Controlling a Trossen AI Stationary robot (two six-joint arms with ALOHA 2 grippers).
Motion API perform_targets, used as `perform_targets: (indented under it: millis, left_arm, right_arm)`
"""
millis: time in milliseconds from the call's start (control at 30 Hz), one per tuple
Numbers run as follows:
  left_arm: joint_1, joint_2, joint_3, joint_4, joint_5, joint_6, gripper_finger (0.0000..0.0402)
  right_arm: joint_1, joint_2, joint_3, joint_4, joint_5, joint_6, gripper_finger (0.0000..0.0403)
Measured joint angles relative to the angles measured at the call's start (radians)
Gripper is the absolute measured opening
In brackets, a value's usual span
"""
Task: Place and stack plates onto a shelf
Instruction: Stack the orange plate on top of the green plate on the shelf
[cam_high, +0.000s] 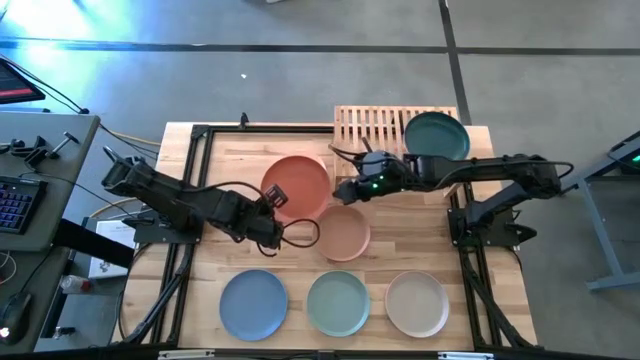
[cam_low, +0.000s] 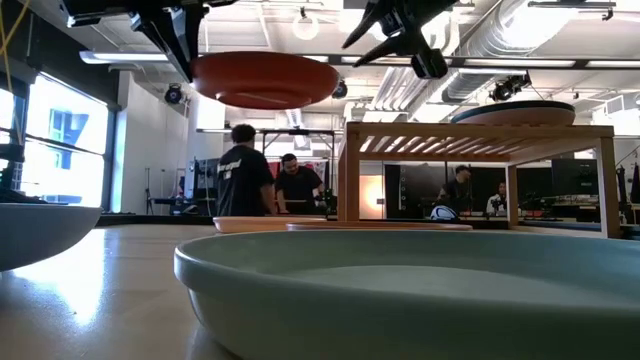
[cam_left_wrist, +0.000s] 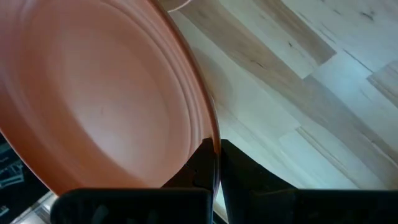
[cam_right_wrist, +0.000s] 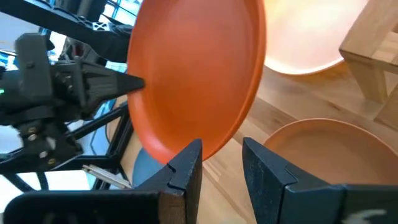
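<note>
One on shelf: dark teal plate (cam_high: 436, 135) sits on the shelf (cam_high: 370, 126).
In air: left fingers (cam_high: 273, 199) pinch the red plate (cam_high: 297, 184); right fingers (cam_high: 347, 190) open beside it.
Left on desk: five plates.

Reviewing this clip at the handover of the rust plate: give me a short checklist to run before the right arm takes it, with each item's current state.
1. Left gripper shut on the rust plate rim: ok.
2. Plate clear of the table, held in the air: ok.
3. Right gripper open, near the plate's far edge: ok.
4. Right fingers straddling the rim: not ok, the rim lies beyond them.
5. Free space on the shelf beside the teal plate: ok.
6. Plate level: cannot tell.
</note>
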Motion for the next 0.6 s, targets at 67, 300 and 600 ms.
perform_targets:
  millis: [67,300,600]
  left_arm:
    - [-0.006,0.000,0.000,0.000,0.002,0.005,0.0001]
    - [-0.020,0.000,0.000,0.048,0.001,0.008,0.0001]
    - [-0.029,0.000,0.000,0.104,-0.037,0.054,0.0001]
  right_arm:
    - [0.000,0.007,0.000,0.000,0.010,0.007,0.0096]
    - [-0.005,0.014,0.000,-0.008,0.058,0.011,0.0096]
    - [-0.005,0.014,0.000,-0.027,0.071,0.031,0.0096]
